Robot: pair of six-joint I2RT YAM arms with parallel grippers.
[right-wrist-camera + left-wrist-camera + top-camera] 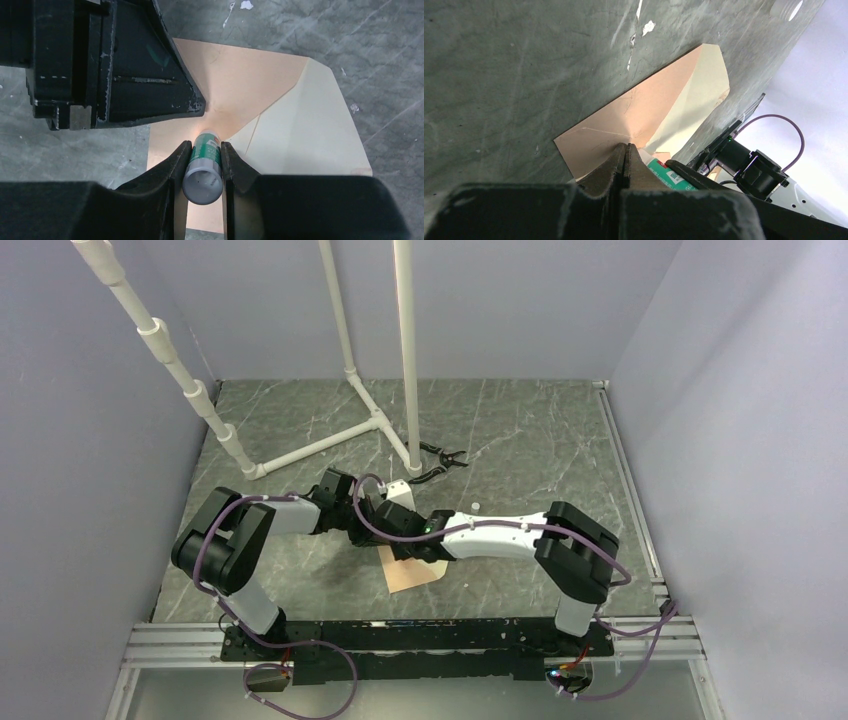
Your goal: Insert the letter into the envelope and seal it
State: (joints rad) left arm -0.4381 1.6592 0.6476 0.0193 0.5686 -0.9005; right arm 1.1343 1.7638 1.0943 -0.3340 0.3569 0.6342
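Near the front edge of a dark grey marbled table [520,440], two black-and-white robot arms reached inward from their bases and met at the middle. Beneath them a peach-tan paper envelope [240,80] lay flat on the table. Its pointed triangular flap [310,130] was folded open, pale inner side up. The right gripper [204,146] had its jaws clamped on a small green and grey glue stick [202,172], whose far end pointed down at the envelope near the flap's fold. Just beside it, the left gripper [625,150] had its jaws pressed fully together, its tip resting on the envelope's peach body. Farther back lay a small black tool [440,462] of unclear kind. Behind that stood a white plastic pipe frame [330,440].
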